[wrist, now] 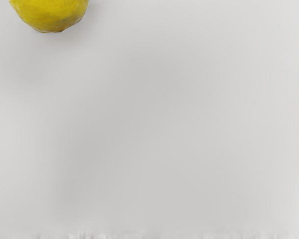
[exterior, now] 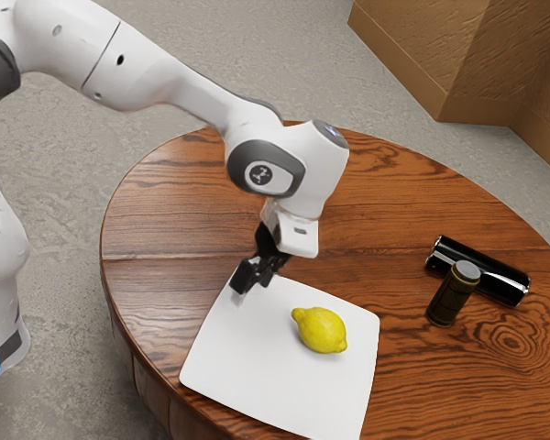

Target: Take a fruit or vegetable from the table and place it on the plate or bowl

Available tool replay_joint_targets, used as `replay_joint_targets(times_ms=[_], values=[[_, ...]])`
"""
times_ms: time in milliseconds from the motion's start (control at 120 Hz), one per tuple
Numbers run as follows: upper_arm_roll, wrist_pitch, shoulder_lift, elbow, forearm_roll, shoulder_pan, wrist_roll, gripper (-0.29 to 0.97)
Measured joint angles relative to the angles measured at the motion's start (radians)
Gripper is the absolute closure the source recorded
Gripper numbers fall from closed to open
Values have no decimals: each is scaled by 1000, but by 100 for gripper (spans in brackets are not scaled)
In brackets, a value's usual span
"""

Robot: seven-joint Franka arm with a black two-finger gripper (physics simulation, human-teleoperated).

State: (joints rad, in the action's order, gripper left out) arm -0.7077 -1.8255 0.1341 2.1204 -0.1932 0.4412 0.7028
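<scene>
Yellow, dimpled and nubbed at one end, the lemon (exterior: 320, 330) lies mid-plate in the exterior view, on the white square plate (exterior: 247, 367) at the table's (exterior: 165, 211) near edge. The gripper (exterior: 241, 284) hangs over the plate's back-left corner, apart from the fruit; I cannot tell how its jaws stand. The placing looks done, so lift straight up and avoid nudging the fruit. In the wrist view the lemon (wrist: 49, 15) rests on bare plate (wrist: 164, 129).

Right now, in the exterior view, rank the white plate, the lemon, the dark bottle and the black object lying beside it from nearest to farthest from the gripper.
1. White plate: its corner lies right under the gripper.
2. Lemon: on the plate, toward the exterior view's right.
3. Dark bottle and black object: together at the table's far right, too close to call.
</scene>
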Motion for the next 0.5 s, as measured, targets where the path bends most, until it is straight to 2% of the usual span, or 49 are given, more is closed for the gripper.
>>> replay_joint_targets(times_ms=[75,217,500], values=[[5,64,7,-39,1,19,1,2],[8,193,20,-59,1,118,1,2],[7,297,30,-63,1,129,1,2]])
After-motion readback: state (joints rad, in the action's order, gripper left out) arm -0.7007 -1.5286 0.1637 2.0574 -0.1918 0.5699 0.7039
